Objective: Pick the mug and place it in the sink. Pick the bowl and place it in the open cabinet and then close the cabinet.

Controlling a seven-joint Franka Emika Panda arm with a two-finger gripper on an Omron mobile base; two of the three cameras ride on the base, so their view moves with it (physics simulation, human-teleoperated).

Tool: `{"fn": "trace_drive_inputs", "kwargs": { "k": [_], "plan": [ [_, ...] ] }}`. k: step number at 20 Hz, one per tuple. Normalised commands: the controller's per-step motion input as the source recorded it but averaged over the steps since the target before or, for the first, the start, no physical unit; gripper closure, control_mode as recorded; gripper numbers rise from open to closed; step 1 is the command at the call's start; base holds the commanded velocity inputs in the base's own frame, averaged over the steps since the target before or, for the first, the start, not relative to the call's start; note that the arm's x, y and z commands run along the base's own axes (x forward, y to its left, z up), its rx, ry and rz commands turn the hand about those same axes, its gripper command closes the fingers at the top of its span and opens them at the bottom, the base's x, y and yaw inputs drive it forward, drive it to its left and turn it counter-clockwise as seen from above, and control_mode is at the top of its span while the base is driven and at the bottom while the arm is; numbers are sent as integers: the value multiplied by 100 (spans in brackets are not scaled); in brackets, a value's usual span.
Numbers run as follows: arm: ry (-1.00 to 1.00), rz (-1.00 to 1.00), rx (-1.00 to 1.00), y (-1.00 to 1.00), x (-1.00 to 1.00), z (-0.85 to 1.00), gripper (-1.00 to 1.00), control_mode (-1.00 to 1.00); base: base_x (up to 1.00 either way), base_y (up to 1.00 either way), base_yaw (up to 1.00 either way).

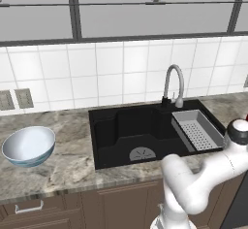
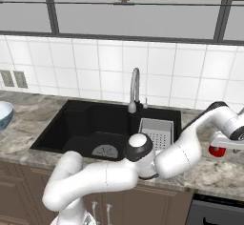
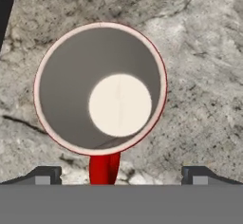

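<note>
The small red mug [image 3: 100,88] stands upright on the marble counter right of the sink, seen straight down its pale inside, its red handle [image 3: 104,168] pointing toward the hand. My gripper [image 3: 122,175] hovers above it, open, the fingertips [image 3: 47,174] wide apart and touching nothing. In the right base view the mug [image 2: 217,151] peeks out under the hand [image 2: 230,139]. The white, blue-patterned bowl [image 1: 29,145] rests on the counter far left of the black sink [image 1: 104,126], and shows at the left edge [image 2: 3,114] beyond the sink [image 2: 71,119]. The cabinet is in view.
A curved metal faucet [image 1: 173,85] rises behind the basin, and a grey perforated tray [image 1: 196,131] sits in its right half. Two wall outlets [image 1: 14,99] are on the tiled backsplash. Brown drawers [image 1: 29,208] run below the counter edge.
</note>
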Motion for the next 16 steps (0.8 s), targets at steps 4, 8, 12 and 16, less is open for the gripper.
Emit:
{"fn": "trace_drive_inputs", "kwargs": {
  "k": [4, 8, 12, 16],
  "plan": [
    [0, 0, 0, -2, 8, -9, -100, -100, 0, 0, 0],
    [0, 0, 0, 0, 0, -2, -100, -100, 0, 0, 0],
    [0, 0, 0, 6, -1, -19, 100, -100, 0, 0, 0],
    [-5, -1, -1, 28, -14, -23, 100, -100, 0, 0, 0]
  ]
}}
